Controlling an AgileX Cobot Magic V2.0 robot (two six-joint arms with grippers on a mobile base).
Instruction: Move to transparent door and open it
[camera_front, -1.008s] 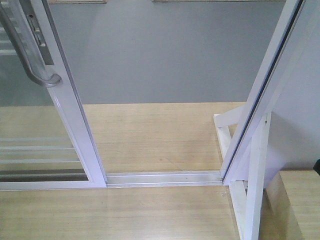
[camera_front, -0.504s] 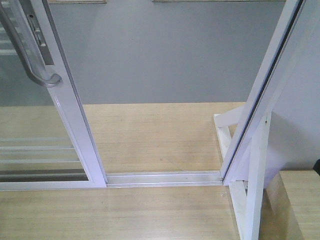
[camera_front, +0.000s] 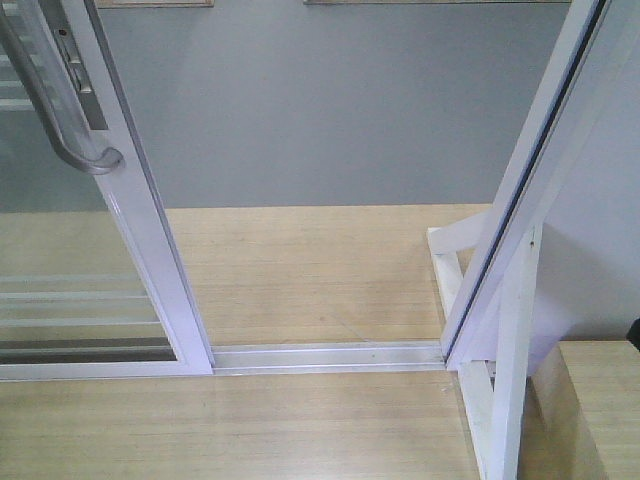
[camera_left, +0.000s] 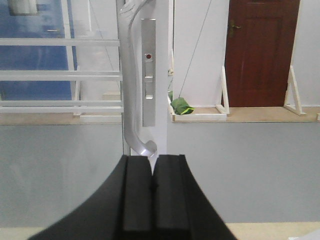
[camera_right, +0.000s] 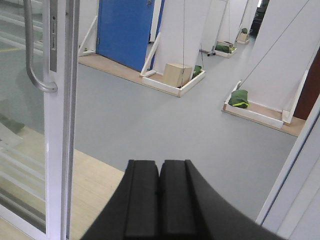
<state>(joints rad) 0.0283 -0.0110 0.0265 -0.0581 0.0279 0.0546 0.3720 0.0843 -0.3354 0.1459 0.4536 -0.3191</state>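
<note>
The transparent door stands slid to the left, with an open gap between its white stile and the right frame post. Its curved grey pull handle sits on the stile at upper left. In the left wrist view my left gripper is shut and empty, its tips just below the handle's lower end, apart from it. The door also shows in the right wrist view, at the left. My right gripper is shut and empty, pointing through the gap over the grey floor.
The metal floor track runs across the wooden platform. A white brace props the right post. Beyond lie grey floor, a cardboard box, green bags, a blue door and a brown door.
</note>
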